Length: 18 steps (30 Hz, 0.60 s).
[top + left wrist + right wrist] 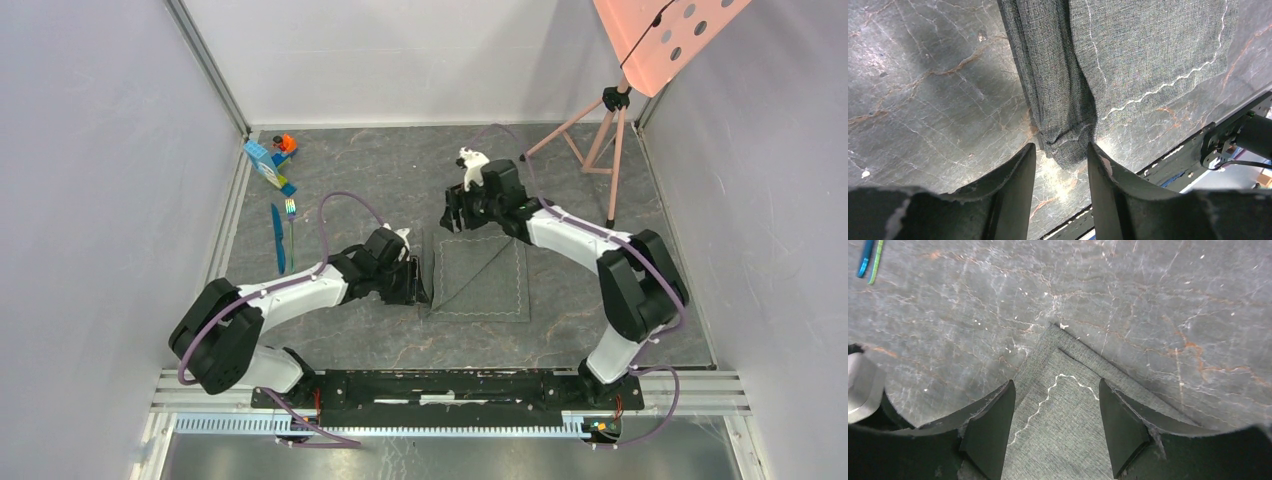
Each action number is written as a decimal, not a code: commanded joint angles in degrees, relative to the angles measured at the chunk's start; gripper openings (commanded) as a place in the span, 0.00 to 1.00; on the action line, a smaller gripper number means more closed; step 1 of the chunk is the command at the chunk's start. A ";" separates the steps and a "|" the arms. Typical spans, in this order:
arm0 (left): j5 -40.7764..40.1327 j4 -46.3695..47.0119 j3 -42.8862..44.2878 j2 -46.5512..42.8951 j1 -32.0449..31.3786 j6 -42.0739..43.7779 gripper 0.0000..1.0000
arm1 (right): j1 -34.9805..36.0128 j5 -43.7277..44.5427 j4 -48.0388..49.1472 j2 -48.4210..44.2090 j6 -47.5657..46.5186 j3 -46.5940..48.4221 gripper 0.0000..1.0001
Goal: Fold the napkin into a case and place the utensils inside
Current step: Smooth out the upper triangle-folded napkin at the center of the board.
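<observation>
Napkin (485,280): dark grey cloth w/ a pale stitched line, lying mid-table (400,170). Its left edge is bunched into a ridge running near-to-far. At the napkin's near-left corner is the left gripper (1062,150): jaws apart, bunched corner between them, not pinched. At the far-left corner is the right gripper (1056,385): jaws wide open, cloth flat between. Knife (278,238) & fork (291,228) lie well left of the napkin, parallel, long axis near-to-far.
</observation>
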 commanded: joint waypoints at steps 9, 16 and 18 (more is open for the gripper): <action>-1.78 0.33 2.60 4.17 -0.10 -1.15 0.47 | 9.69 20.42 -7.04 10.98 4.75 8.77 0.59; -1.21 2.23 0.64 4.89 -0.06 -1.40 0.39 | 11.37 24.12 -7.12 13.67 3.32 10.94 0.53; -1.02 2.51 0.27 4.94 -0.15 -1.42 0.38 | 11.46 24.23 -6.96 14.50 3.11 11.61 0.52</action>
